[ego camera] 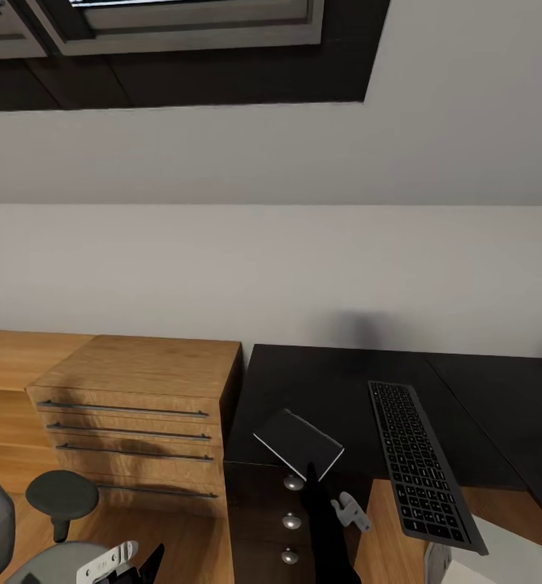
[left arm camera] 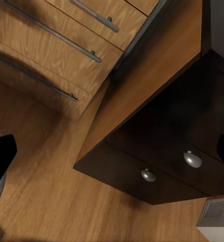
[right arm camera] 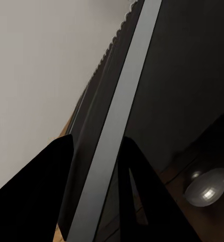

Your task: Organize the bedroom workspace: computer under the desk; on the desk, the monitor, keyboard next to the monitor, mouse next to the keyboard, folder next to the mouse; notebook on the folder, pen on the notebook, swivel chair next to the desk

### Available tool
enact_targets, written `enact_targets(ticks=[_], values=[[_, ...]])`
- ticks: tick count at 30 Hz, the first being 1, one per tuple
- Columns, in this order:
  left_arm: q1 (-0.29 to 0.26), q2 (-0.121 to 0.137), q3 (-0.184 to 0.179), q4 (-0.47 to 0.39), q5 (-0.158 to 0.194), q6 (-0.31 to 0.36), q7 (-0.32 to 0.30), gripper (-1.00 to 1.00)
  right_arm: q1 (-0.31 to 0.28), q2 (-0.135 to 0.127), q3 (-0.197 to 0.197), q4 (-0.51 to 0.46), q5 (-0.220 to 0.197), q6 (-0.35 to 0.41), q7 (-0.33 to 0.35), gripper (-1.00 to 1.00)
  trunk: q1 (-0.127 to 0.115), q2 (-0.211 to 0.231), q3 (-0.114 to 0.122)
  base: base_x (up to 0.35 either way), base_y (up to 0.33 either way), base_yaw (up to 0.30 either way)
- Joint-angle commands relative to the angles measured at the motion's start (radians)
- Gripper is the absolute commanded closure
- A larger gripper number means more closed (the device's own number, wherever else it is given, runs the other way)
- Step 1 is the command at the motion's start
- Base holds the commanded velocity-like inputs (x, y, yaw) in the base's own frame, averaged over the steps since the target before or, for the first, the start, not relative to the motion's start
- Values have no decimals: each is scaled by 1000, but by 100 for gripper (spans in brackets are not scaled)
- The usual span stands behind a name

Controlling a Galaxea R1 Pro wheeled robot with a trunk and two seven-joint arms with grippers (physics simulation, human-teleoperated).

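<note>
My right gripper (ego camera: pixel 309 473) is shut on the lower edge of a thin dark notebook (ego camera: pixel 298 444) with a white edge, holding it tilted over the near left corner of the black desk (ego camera: pixel 328 381). In the right wrist view both black fingers (right arm camera: pixel 51 191) clamp the notebook (right arm camera: pixel 122 121), whose far edge looks ridged. A black keyboard (ego camera: pixel 417 458) lies on the desk to the right of it. The grey swivel chair (ego camera: pixel 60 495) stands at the lower left, with my left gripper (ego camera: pixel 137 561) open and empty just in front of it.
A wooden chest of drawers (ego camera: pixel 141 389) stands against the desk's left side. Below the desktop is a dark drawer unit (left arm camera: pixel 157 151) with round silver knobs (ego camera: pixel 292 521). A white box-like thing (ego camera: pixel 498 560) sits at the lower right. Wooden floor (left arm camera: pixel 51 201) lies below.
</note>
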Motion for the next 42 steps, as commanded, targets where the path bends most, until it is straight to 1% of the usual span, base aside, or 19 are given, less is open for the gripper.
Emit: enact_targets(ticks=[1,15,33,42], values=[[0,-1,3,-2,9,7,-2,-100,-1,0,2,0,-7,-6,0,100,0,-1,-1,0,0,0],[0,-1,0,-3,9,7,-2,-100,-1,0,2,0,-8,-8,0,100,0,-1,-1,0,0,0],[0,-2,0,-3,9,7,-2,-100,-1,0,2,1,-8,-7,0,100,69,-127,-57,0,0,0],[0,0,1,-3,9,7,-2,-100,-1,0,2,-2,-9,-6,-1,100,69,-127,-57,0,0,0]])
